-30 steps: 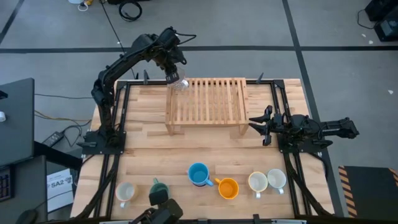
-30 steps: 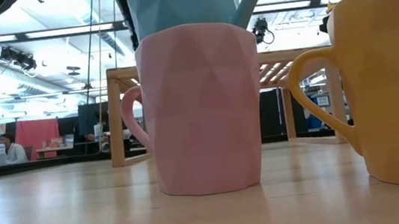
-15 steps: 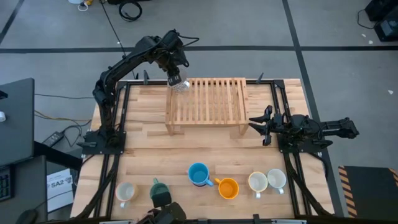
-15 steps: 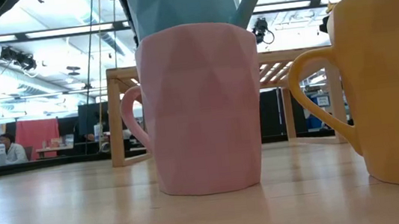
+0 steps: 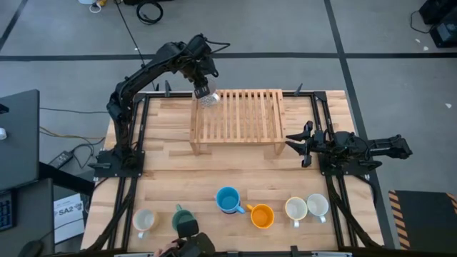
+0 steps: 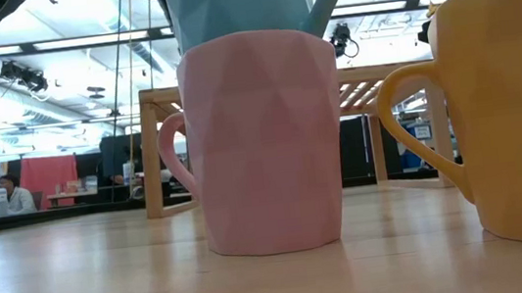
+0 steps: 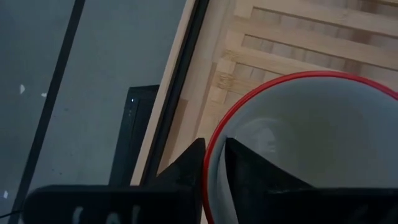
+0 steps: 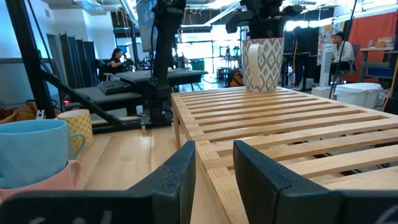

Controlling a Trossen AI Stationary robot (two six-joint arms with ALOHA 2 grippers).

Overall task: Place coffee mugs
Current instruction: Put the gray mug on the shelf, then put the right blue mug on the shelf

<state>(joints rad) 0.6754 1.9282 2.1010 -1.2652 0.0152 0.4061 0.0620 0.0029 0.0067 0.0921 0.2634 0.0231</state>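
Your left hand [image 5: 205,91] sits at the far left corner of the wooden rack [image 5: 239,121], directly over the patterned mug [image 8: 262,55], which stands upright on the slats there. In the left wrist view its fingers [image 7: 186,171] straddle the mug's red-edged rim, one outside the wall and one inside, set close to it; you cannot tell from here whether they are gripping the wall or have just let go. The mug's axis is vertical and the hand is straight above it, so my judgement is that the clean way out is straight up, since any sideways drift could drag the rim and tip the mug off the corner.

Your right hand [image 5: 294,144] waits beside the rack's right end, fingers parted and holding nothing. The remaining mugs line the near edge of the desk [image 5: 164,182]: blue mug [image 5: 228,200], orange mug [image 5: 262,215], two pale mugs [image 5: 306,208], a cream mug [image 5: 145,220] and a dark green mug [image 5: 183,218]. The pale pair lies nearer the right hand.
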